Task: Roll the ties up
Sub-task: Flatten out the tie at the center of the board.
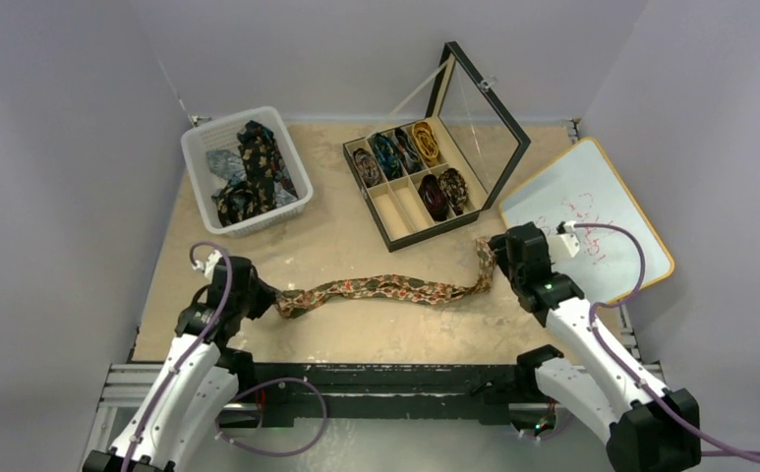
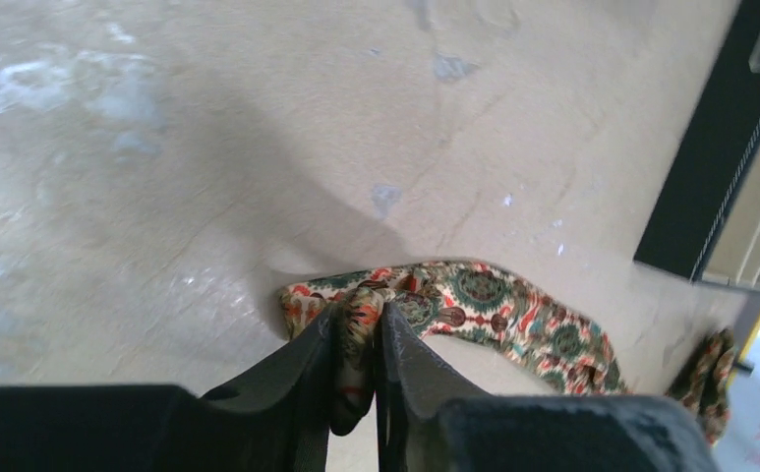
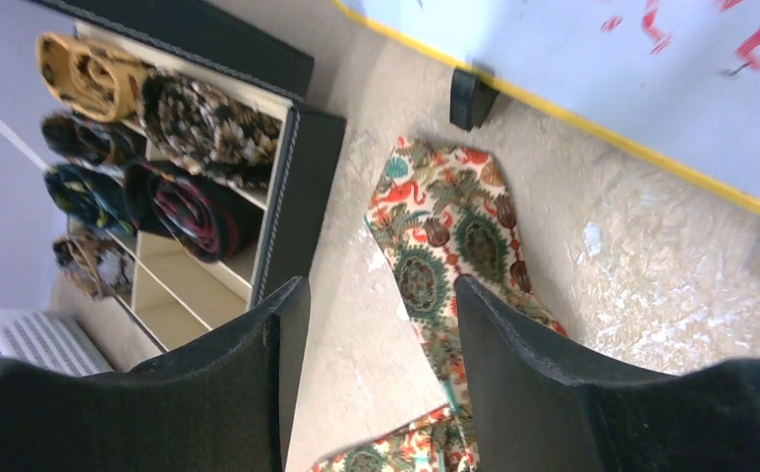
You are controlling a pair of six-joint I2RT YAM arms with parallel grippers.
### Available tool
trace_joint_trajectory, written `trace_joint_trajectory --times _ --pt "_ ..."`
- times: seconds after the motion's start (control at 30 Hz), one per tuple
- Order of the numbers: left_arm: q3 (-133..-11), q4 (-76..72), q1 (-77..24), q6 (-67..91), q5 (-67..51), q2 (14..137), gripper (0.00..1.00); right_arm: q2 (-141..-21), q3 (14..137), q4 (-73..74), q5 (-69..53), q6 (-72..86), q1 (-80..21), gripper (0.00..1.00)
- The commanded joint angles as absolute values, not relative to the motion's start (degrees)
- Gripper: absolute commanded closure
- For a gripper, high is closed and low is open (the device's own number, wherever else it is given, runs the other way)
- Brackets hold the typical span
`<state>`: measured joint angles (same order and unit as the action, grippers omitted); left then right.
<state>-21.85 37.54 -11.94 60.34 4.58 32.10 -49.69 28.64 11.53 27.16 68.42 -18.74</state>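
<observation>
The soft, light tan-orange paisley fabric tie [image 1: 385,288], lying before the black divided box [image 1: 395,211], looked best held by an end: the left gripper [image 2: 358,317] pinched one, while the right gripper [image 3: 380,290] gaped empty.

The left arm [image 1: 191,369] stretches out to the left end of the tie [image 1: 385,290]. Its wrist is bent down low. The left jaws are squeezed close together, and they pinch that end of the tie between them. The right arm [image 1: 592,344] stretches out to the right end of the tie. Its wrist tips down too. The right jaws stand wide apart, and the wide end of the tie shows in the gap between them.
</observation>
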Motion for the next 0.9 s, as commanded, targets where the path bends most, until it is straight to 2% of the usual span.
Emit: trace_joint_trajectory --times 0.0,0.03,0.1,0.17,0.2,0.27,0.33,0.4,0.57,0.73,0.8,0.87 --pt "-28.1 46.4 -11.5 68.9 13.4 36.2 0.72 -46.3 34.5 22.0 35.2 71.8 -18.5 0.4" --pt "-29.5 47.3 -11.5 69.6 14.4 37.1 0.68 -45.4 35.2 22.8 35.1 71.5 -18.5 0.4" --pt "-32.0 48.3 -11.5 69.7 15.7 38.5 0.67 -44.2 36.1 22.8 32.8 68.9 -18.5 0.4" --pt "-34.5 48.7 -11.5 69.2 16.6 39.8 0.63 -44.1 35.4 17.6 26.9 61.7 -18.5 0.39" --pt "-35.4 49.2 -11.5 69.5 17.0 40.6 0.57 -45.5 35.4 15.0 23.4 58.5 -18.5 0.36" --pt "-37.5 51.0 -11.5 70.3 18.1 42.6 0.36 -51.7 36.8 16.5 19.3 56.8 -18.5 0.34" --pt "-40.0 53.9 -11.4 71.3 19.5 45.0 0.19 -59.0 39.3 19.6 18.4 55.3 -18.5 0.32" --pt "-42.5 56.7 -11.3 71.7 21.1 46.8 0.12 -65.6 41.8 22.1 19.4 54.9 -18.5 0.31" --pt "-47.3 57.8 -11.1 68.3 20.4 47.7 0.09 -76.9 44.9 21.5 20.7 50.7 -18.5 0.3" --pt "-50.1 57.5 -11.0 63.9 18.3 47.7 0.09 -81.1 45.6 21.6 22.1 49.7 -18.5 0.33" --pt "-50.6 56.6 -11.1 61.9 16.7 47.3 0.09 -81.0 45.9 21.2 22.2 49.4 -18.5 0.41" --pt "-50.6 55.0 -11.1 59.5 14.9 47.0 0.09 -80.3 46.2 19.7 21.5 48.3 -18.5 0.56"
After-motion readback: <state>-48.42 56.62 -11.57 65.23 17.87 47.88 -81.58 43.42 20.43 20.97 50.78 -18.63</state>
